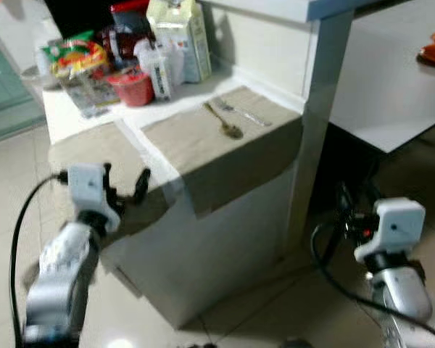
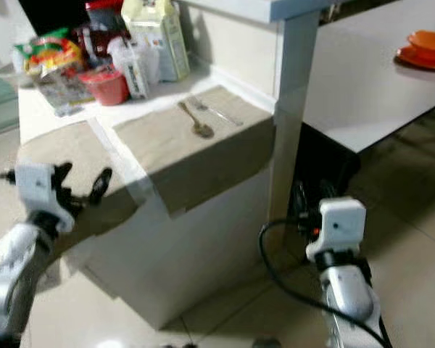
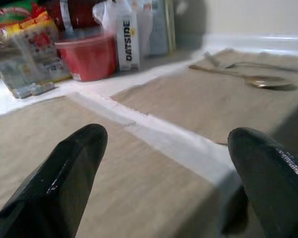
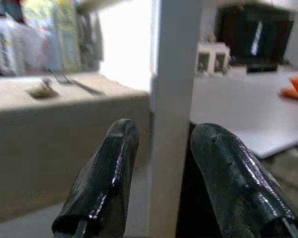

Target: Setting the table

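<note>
The robot's two arms are silver, each capped by a white, boxy wrist housing. The left gripper (image 1: 125, 183) and right gripper (image 4: 181, 173) carry glossy, rounded black fingers. Black cables loop from both wrists; a small red spot, possibly an indicator light, shows beside the right housing.

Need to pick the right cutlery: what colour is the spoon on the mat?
Gold spoon; clearest in the left wrist view.
</note>
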### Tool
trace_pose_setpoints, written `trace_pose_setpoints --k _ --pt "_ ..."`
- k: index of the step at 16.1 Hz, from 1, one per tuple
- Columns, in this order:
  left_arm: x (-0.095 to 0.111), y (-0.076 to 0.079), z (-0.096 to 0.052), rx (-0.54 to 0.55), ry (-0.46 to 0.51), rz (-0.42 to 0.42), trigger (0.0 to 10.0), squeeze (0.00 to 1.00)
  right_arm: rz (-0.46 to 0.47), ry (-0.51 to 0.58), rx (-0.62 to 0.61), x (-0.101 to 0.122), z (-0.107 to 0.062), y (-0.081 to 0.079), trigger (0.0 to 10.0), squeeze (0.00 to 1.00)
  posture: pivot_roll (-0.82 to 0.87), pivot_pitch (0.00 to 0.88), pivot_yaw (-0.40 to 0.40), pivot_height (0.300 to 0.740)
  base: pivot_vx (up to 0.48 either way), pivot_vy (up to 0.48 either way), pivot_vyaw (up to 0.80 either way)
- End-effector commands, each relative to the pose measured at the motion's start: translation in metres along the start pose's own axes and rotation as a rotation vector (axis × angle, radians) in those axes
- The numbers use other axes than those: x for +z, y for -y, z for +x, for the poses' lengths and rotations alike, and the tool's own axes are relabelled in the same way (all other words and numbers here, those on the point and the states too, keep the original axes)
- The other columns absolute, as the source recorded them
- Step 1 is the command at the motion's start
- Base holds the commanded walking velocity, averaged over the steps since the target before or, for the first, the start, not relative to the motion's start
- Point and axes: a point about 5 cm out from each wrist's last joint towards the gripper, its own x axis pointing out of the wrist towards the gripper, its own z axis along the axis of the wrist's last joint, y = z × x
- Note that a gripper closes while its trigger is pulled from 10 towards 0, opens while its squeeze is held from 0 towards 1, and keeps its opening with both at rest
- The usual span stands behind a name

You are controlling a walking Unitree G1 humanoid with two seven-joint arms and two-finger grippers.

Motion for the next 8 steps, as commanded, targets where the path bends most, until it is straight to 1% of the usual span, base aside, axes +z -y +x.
trace_pose_setpoints --k 1,2,3,4,6,8 --pt "0.019 0.013 -0.007 -0.062 0.115 0.098 10.0 0.00 -0.014 0.051 0.033 0.012 0.001 -0.005 10.0 0.00 -0.24 0.000 0.170 0.740 0.000 0.000 0.00" --pt "0.019 0.013 -0.007 -0.062 0.115 0.098 10.0 0.00 -0.014 0.051 0.033 0.012 0.001 -0.005 10.0 0.00 -0.24 0.000 0.170 0.740 0.000 0.000 0.00" --pt "0.021 0.015 -0.011 -0.067 0.127 0.120 10.0 0.00 -0.013 0.048 0.031 0.012 0.000 -0.005 10.0 0.00 -0.24 0.000 0.170 0.740 0.000 0.000 0.00" --pt "0.021 0.019 -0.027 -0.066 0.166 0.206 10.0 0.00 -0.004 0.048 0.028 0.010 -0.008 -0.008 10.0 0.00 -0.25 0.000 0.172 0.740 0.000 0.000 0.00" --pt "0.021 0.021 -0.029 -0.062 0.168 0.236 10.0 0.00 -0.006 0.046 0.033 0.009 -0.010 -0.011 10.0 0.00 -0.25 0.000 0.174 0.740 0.000 0.000 0.00" --pt "0.022 0.022 -0.022 -0.059 0.165 0.213 10.0 0.00 -0.008 0.039 0.022 0.007 -0.007 -0.011 10.0 0.00 -0.25 0.000 0.172 0.740 0.000 0.000 0.00"
